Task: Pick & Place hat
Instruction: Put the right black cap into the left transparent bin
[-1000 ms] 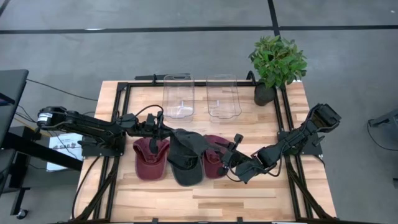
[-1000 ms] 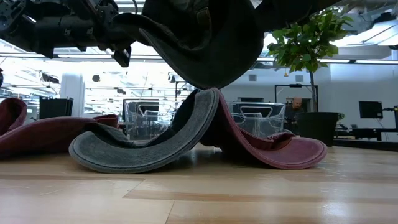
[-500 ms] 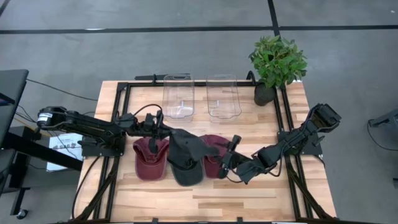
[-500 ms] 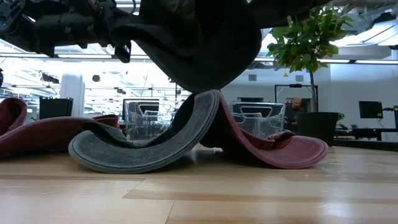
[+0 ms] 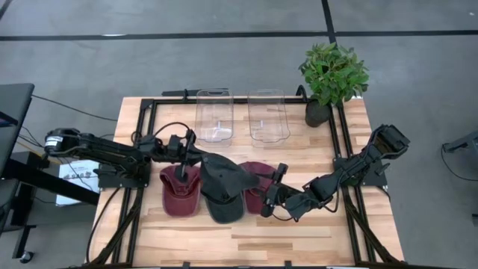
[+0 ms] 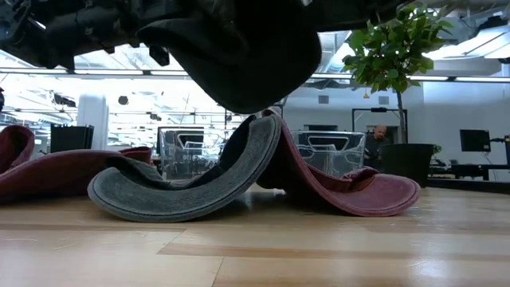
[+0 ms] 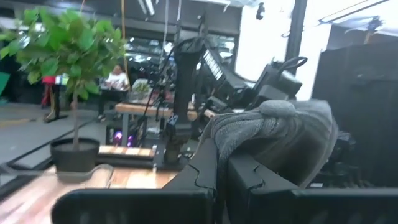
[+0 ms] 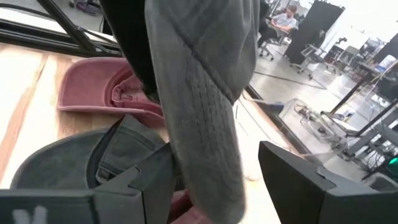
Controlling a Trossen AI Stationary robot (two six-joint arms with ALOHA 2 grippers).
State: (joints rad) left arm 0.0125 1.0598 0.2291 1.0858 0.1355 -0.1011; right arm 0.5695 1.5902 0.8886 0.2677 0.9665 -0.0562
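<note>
A dark grey hat (image 5: 222, 175) hangs above the table's middle, and my left gripper (image 5: 196, 157) is shut on it. In the low view the hat (image 6: 239, 56) is clear of the caps below. A second grey cap (image 5: 225, 207) lies on the wood under it, its brim (image 6: 191, 187) curled up. A maroon cap (image 5: 180, 192) lies to its left and another maroon cap (image 5: 258, 188) to its right. My right gripper (image 5: 272, 188) is open. Its fingers (image 8: 149, 180) stand on either side of the hanging hat (image 8: 205, 124); I cannot tell whether they touch it. My left gripper pinches the hat's left edge (image 7: 249, 134) between its two fingers, which are shut on bunched grey cloth. The fingers come about level from the table's left. The hat hangs beyond and below them, slack and lifted clear of the caps on the table.
Two clear plastic bins (image 5: 214, 116) (image 5: 267, 114) stand at the far middle. A potted plant (image 5: 332, 75) is at the far right. Black frame rails (image 5: 146, 149) run along both sides. A person (image 6: 381, 135) sits in the room beyond.
My right gripper has opened beside the hanging hat. My left gripper has tipped up a little with the hat, and the hat's hanging bulk has drawn slightly toward the table's left. The caps on the table have not moved.
</note>
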